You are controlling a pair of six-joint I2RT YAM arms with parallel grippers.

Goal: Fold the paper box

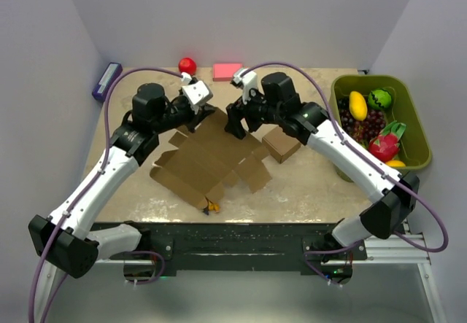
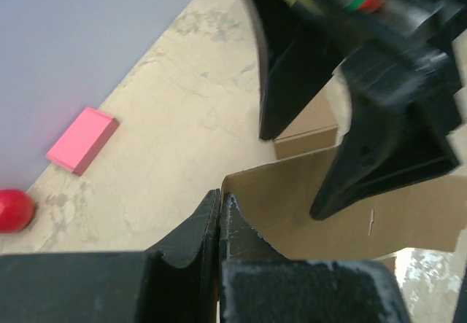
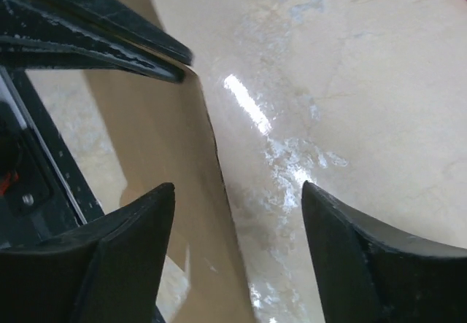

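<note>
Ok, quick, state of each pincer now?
Left pincer: closed, pinching a flap edge of the flat brown cardboard paper box.
Right pincer: open, holding nothing.

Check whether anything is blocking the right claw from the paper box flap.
Nothing visible does. The open right claw straddles the raised flap edge of the paper box, and the left claw pinches that same flap.

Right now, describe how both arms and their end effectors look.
The left arm and right arm have white links, black joints and a purple cable each. The left end effector and right end effector have black, tapered fingers.
</note>
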